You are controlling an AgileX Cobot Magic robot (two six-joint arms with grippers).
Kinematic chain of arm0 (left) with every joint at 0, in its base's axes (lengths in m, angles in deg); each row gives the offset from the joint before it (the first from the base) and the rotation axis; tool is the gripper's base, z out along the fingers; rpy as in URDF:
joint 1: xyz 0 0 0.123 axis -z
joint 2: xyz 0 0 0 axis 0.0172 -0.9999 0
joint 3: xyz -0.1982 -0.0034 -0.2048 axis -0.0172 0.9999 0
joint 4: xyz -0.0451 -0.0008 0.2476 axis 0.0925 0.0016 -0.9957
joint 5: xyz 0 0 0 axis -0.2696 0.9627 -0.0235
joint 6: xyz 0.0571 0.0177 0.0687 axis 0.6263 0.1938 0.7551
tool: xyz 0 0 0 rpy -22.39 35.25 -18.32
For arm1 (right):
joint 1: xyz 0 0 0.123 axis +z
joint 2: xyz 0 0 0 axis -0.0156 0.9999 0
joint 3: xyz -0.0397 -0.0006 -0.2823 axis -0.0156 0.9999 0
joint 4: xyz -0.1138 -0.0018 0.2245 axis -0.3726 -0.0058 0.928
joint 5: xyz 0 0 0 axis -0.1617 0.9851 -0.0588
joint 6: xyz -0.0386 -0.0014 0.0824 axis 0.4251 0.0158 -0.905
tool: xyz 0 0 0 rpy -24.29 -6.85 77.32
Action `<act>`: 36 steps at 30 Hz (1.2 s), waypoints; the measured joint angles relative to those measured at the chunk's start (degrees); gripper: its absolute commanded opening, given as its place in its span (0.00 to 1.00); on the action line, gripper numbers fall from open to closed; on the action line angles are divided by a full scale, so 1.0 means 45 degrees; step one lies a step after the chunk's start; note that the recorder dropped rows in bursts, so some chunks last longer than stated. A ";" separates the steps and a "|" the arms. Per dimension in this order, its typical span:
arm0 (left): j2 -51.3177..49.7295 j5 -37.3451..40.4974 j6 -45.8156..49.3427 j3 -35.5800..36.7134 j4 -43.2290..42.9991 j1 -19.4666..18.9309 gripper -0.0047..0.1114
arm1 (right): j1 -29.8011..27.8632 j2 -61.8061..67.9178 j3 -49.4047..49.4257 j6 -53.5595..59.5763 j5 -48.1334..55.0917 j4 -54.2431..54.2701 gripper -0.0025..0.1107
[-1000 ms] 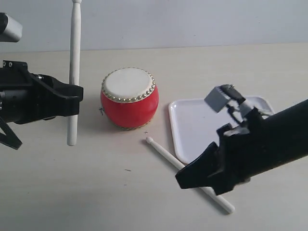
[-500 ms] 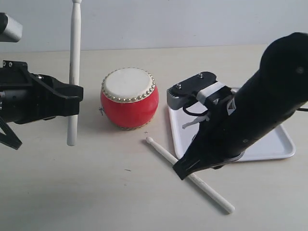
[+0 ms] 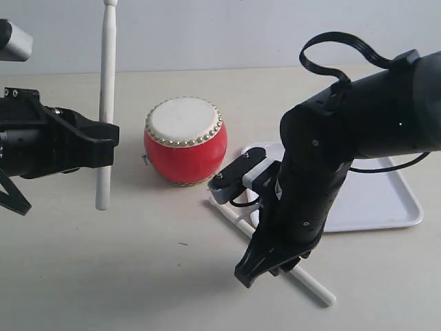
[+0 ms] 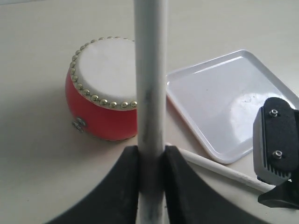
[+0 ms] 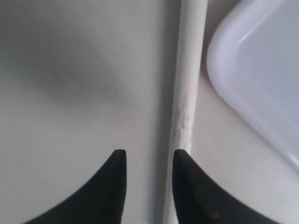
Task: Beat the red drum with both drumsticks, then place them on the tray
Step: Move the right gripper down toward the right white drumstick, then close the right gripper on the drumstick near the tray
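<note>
R gripper (image 5: 145, 156), jaws apart & empty, hangs over lying stick (image 5: 187, 93) near drum (image 3: 185, 141) base, so shift sideways til stick sits btwn jaws, then close; L gripper (image 3: 103, 143) clamps upright stick (image 3: 107, 69) beside drum.

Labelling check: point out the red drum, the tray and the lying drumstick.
red drum (image 3: 185, 160), exterior view, red side
tray (image 3: 379, 196), exterior view, bare floor
lying drumstick (image 5: 189, 70), right wrist view, mid shaft
</note>
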 measured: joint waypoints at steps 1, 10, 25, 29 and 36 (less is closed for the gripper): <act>0.0000 0.0026 0.0000 0.0000 0.0000 0.0000 0.04 | 0.0000 0.0081 0.0000 -0.0031 0.0000 -0.0264 0.32; 0.0000 0.0042 0.0000 0.0000 0.0000 0.0000 0.04 | 0.0000 0.0115 -0.0049 -0.0137 0.0005 -0.0744 0.32; 0.0000 0.0441 0.0000 0.0000 0.0000 -0.0022 0.04 | 0.0000 0.0818 -0.0049 -0.0137 -0.0840 -0.1242 0.32; 0.0000 0.0483 0.0000 0.0000 0.0000 -0.0022 0.04 | 0.0000 0.0818 -0.0049 -0.0137 -0.0840 -0.1340 0.32; 0.0000 0.0561 0.0000 0.0000 0.0000 -0.0022 0.04 | 0.0000 0.0818 -0.0049 -0.0113 -0.0766 -0.1340 0.32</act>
